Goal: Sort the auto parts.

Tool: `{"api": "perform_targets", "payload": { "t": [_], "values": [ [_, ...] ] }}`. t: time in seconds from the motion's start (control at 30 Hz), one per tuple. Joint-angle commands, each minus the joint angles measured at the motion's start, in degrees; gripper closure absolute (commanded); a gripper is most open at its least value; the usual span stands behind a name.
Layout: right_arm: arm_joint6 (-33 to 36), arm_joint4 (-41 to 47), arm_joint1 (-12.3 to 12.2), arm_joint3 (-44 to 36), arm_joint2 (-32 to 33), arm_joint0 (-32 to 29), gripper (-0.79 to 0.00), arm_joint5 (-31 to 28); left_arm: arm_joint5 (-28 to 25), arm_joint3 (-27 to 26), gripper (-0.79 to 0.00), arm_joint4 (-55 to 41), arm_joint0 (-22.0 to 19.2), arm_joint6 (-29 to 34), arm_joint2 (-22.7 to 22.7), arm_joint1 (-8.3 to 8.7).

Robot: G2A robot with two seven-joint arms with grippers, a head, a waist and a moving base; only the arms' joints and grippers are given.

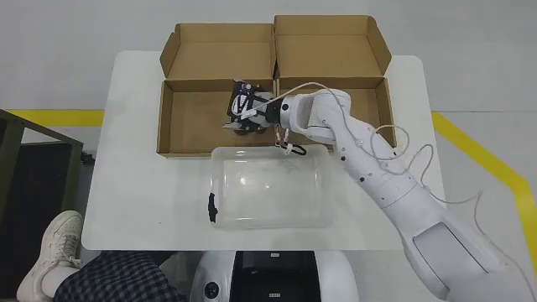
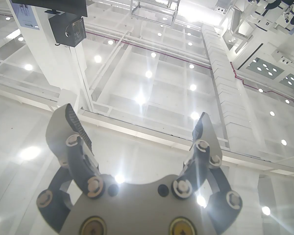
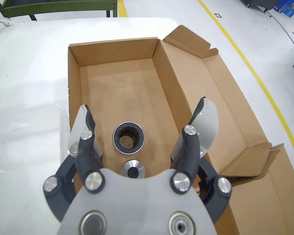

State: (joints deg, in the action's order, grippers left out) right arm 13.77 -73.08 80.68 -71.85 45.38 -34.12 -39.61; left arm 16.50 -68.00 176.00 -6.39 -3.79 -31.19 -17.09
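Observation:
My right gripper hangs open over the near right end of the left cardboard box, and its fingers hold nothing. Seen from the right wrist, the gripper is above the box floor. There a dark bearing ring lies flat, and a small metal bushing sits close beside it. A small black part lies at the left end of the clear plastic bin. My left gripper is open, empty and pointed up at the ceiling.
A second cardboard box sits to the right of the first, partly under my right arm. Both boxes have their lids folded back at the far side. The clear bin stands in front of them, near the table's front edge. A green cart stands off the table's left.

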Motion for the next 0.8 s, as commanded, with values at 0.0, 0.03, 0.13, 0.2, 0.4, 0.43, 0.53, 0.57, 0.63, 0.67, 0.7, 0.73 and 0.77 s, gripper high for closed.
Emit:
{"api": "perform_targets", "payload": {
  "t": [0.0, 0.03, 0.13, 0.2, 0.4, 0.43, 0.53, 0.57, 0.63, 0.67, 0.7, 0.73, 0.77],
  "values": [
    [1.2, 0.0, -0.9, -4.2, 2.3, -2.1, -0.757, -0.5, 0.0, 0.0, -0.785, 0.0, 0.0, 0.0, 0.0, 0.0],
    [1.7, 0.1, -1.4, -6.3, 3.6, -3.3, -0.785, -0.9, 0.0, 0.0, -0.785, 0.0, 0.0, 0.0, 0.0, 0.0],
    [2.9, 0.6, -2.8, -12.5, 8.0, -7.3, -0.785, -2.0, 0.0, 0.0, -0.785, 0.0, 0.0, 0.0, 0.0, 0.0],
    [3.1, 1.2, -3.8, -16.4, 11.0, -10.3, -0.785, -2.4, 0.0, 0.0, -0.785, 0.0, 0.0, 0.0, 0.0, 0.0],
    [2.7, 2.7, -6.1, -24.2, 19.9, -18.9, -0.785, -3.7, 0.0, 0.0, -0.785, 0.0, 0.0, 0.0, 0.0, 0.0],
    [2.6, 2.9, -6.4, -24.9, 21.4, -20.2, -0.785, -4.0, 0.0, 0.0, -0.785, 0.0, 0.0, 0.0, 0.0, 0.0],
    [1.0, 3.9, -7.4, -27.4, 25.9, -24.2, -0.785, -5.0, 0.0, 0.0, -0.785, 0.0, 0.0, 0.0, 0.0, 0.0],
    [0.5, 3.9, -7.7, -28.2, 27.5, -25.5, -0.785, -5.4, 0.0, 0.0, -0.785, 0.0, 0.0, 0.0, 0.0, 0.0],
    [-0.6, 3.8, -8.3, -29.8, 30.5, -28.2, -0.785, -6.0, 0.0, 0.0, -0.785, 0.0, 0.0, 0.0, 0.0, 0.0],
    [-1.1, 3.5, -8.6, -30.4, 32.0, -29.4, -0.785, -6.2, 0.0, 0.0, -0.785, 0.0, 0.0, 0.0, 0.0, 0.0],
    [-1.7, 3.3, -8.9, -31.0, 33.3, -30.7, -0.785, -6.3, 0.0, 0.0, -0.785, 0.0, 0.0, 0.0, 0.0, 0.0],
    [-2.2, 3.2, -9.1, -31.5, 34.6, -31.9, -0.785, -6.6, 0.0, 0.0, -0.785, 0.0, 0.0, 0.0, 0.0, 0.0],
    [-2.7, 2.9, -9.3, -32.0, 35.7, -33.1, -0.785, -6.9, 0.0, 0.0, -0.785, 0.0, 0.0, 0.0, 0.0, 0.0]
  ]
}}
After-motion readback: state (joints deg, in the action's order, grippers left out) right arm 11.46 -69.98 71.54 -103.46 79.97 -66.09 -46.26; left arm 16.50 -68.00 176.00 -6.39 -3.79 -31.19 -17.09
